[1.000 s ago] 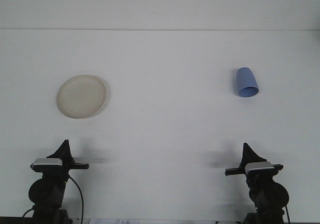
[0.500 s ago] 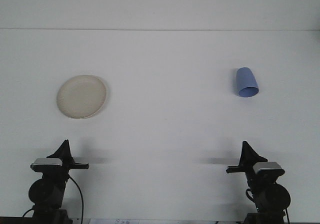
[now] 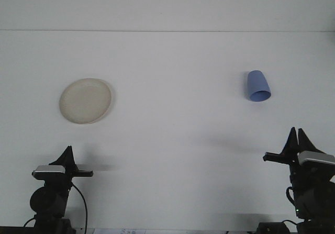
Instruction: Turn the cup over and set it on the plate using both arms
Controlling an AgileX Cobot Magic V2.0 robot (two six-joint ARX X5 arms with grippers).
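One white tabletop (image 3: 172,140) carries two objects. One cream plate (image 3: 85,100) lies at the left, bare. One blue cup (image 3: 258,86) lies on its side at the right, well apart from the plate, its mouth facing the near edge. Two tools are present. The left tool (image 3: 68,152) sits at the near left edge, unchanged, its fingers together in one point. The right tool (image 3: 296,136) has shifted rightward and risen, its two fingertips now slightly parted.
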